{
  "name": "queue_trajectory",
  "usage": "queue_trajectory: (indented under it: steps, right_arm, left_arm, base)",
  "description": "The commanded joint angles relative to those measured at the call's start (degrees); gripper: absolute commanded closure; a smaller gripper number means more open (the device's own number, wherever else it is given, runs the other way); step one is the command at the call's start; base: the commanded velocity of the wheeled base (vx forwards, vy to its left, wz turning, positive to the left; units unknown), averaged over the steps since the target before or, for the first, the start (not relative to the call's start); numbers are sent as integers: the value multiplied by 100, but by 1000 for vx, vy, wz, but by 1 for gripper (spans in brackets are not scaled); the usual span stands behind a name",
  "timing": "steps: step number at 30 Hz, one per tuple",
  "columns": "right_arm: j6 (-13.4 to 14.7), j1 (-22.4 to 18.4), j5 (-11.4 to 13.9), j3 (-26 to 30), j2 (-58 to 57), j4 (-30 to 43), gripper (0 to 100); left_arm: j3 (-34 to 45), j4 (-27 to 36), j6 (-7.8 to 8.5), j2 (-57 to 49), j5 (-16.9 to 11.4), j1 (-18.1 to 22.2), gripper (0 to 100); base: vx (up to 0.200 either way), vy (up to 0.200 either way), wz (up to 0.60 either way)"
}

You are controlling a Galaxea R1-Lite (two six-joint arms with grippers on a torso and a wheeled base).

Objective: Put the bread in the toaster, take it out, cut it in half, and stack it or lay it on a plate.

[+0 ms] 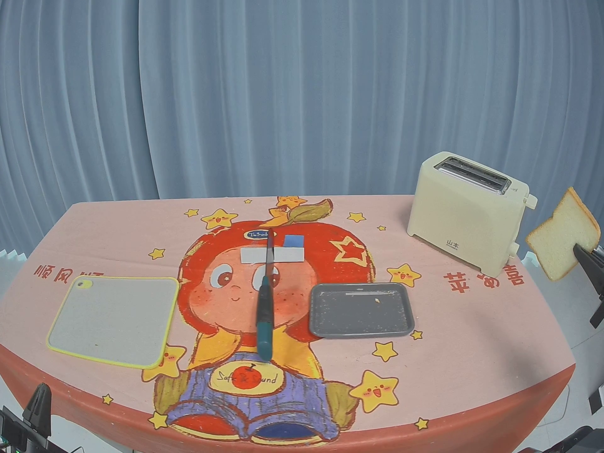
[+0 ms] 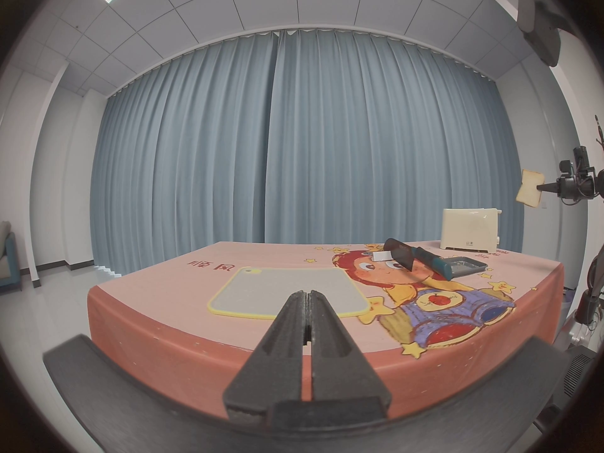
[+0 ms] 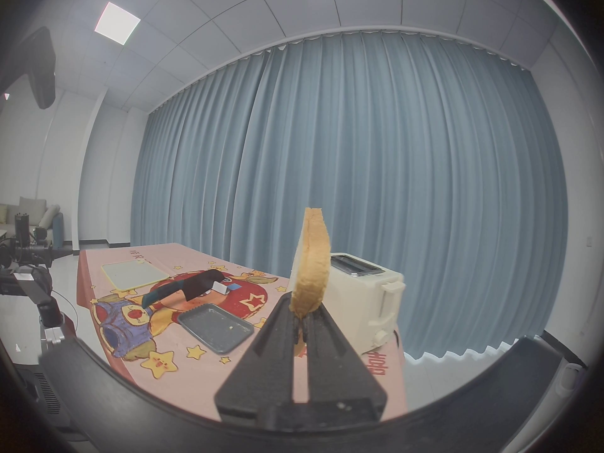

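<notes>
Bread [image 1: 562,234]: in the head view the slice is held upright off the right edge of the table [image 1: 478,360], beside the toaster [image 1: 469,212] at the far right corner, probably so it can drop into the slot. Knife [image 1: 265,297] and plate [image 1: 362,309] lie mid-table, cutting board [image 1: 113,319] near the left edge, staged for cutting. Left wrist view: left gripper [image 2: 308,297] fingers pressed together, empty, before the near edge. Right wrist view: right gripper [image 3: 302,316] pinches the slice's lower edge
</notes>
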Motion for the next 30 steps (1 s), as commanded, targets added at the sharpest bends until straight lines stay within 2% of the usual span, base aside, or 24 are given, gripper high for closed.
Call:
queue_trajectory:
  steps: [1,3,7,30]
  right_arm:
    - [-1,0,6,-15,7,-11,100]
    - [-1,0,6,-15,-2,-3,100]
    - [-1,0,6,-6,-2,-3,100]
    - [-1,0,6,-24,-37,-3,100]
  left_arm:
    - [101,-2,-2,-93,3,2,100]
    - [101,-2,-2,-93,3,2,100]
    - [101,-2,-37,-93,3,2,100]
    - [101,-11,-2,-93,-41,2,100]
  base:
    - [0,-200,0]
    - [0,-200,0]
    - [0,0,0]
    - [0,0,0]
